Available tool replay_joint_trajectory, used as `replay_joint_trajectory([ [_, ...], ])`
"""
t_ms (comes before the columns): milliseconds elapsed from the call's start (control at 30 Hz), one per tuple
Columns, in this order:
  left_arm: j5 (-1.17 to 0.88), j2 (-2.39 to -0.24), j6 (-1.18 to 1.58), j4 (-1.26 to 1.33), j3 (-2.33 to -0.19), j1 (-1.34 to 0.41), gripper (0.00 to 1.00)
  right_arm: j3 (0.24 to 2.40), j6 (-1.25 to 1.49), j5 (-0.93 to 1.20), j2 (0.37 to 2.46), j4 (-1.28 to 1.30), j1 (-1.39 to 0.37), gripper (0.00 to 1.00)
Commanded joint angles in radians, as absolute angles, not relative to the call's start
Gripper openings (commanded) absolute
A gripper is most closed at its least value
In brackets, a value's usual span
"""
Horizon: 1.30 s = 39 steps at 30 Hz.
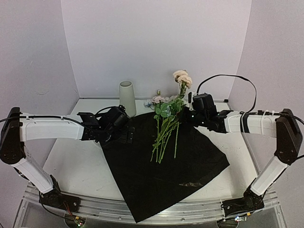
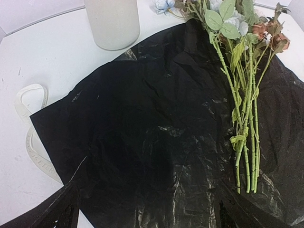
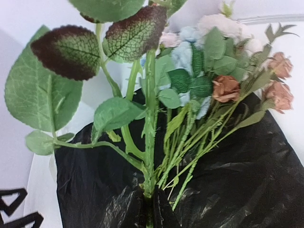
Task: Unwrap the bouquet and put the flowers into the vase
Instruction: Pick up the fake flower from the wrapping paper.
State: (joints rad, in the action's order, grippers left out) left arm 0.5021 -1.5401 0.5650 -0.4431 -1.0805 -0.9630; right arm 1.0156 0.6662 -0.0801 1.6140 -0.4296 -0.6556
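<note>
The bouquet lies unwrapped: its black wrapping sheet [image 1: 161,166] is spread flat, with a loose bundle of flowers [image 1: 164,128] across its far part, blooms toward the back. My right gripper [image 1: 186,113] is shut on one thick green stem [image 3: 151,142] and holds it upright, its peach blooms [image 1: 183,78] raised above the rest. In the right wrist view the fingertips [image 3: 164,213] pinch that stem over the other stems [image 3: 199,142]. The white vase [image 1: 127,97] stands at the back, left of the flowers. My left gripper [image 1: 127,136] hovers open over the sheet's left part [image 2: 142,142], holding nothing.
A cream ribbon [image 2: 33,123] lies looped on the white table [image 1: 76,166] beside the sheet's left edge. The vase's base [image 2: 112,21] stands just beyond the sheet's far-left edge. White walls close in the back and sides.
</note>
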Motion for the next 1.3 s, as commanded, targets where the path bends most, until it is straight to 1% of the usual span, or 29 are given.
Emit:
replay_joint_trajectory([
  [0,0.491,-1.489,0.549,-0.408,-1.121,-0.963,0.99,0.943,0.525,0.079,1.551,-0.613,-0.653,0.00],
  [200,0.405,-1.430,0.535,-0.329,-1.088,-0.963,0.99,0.853,0.482,0.302,1.522,-0.819,-0.653,0.00],
  [400,0.236,-1.326,0.529,-0.137,-1.005,-0.965,0.97,0.824,0.529,0.476,1.535,-0.969,-0.654,0.00],
  [567,0.096,-1.242,0.532,0.077,-0.925,-0.964,0.95,0.822,0.571,0.547,1.542,-1.047,-0.656,0.00],
  [667,0.030,-1.222,0.537,0.160,-0.911,-0.965,0.94,0.831,0.570,0.565,1.535,-1.058,-0.670,0.00],
  [833,-0.058,-1.267,0.523,0.177,-0.974,-0.965,0.93,0.852,0.579,0.579,1.524,-1.068,-0.701,0.00],
  [900,-0.081,-1.282,0.514,0.183,-1.000,-0.965,0.91,0.863,0.583,0.589,1.523,-1.077,-0.712,0.00],
  [1100,-0.093,-1.304,0.490,0.209,-1.050,-0.965,0.76,0.892,0.591,0.613,1.522,-1.097,-0.755,0.00],
  [1267,-0.096,-1.314,0.483,0.220,-1.071,-0.965,0.69,0.907,0.599,0.624,1.518,-1.109,-0.774,0.00],
])
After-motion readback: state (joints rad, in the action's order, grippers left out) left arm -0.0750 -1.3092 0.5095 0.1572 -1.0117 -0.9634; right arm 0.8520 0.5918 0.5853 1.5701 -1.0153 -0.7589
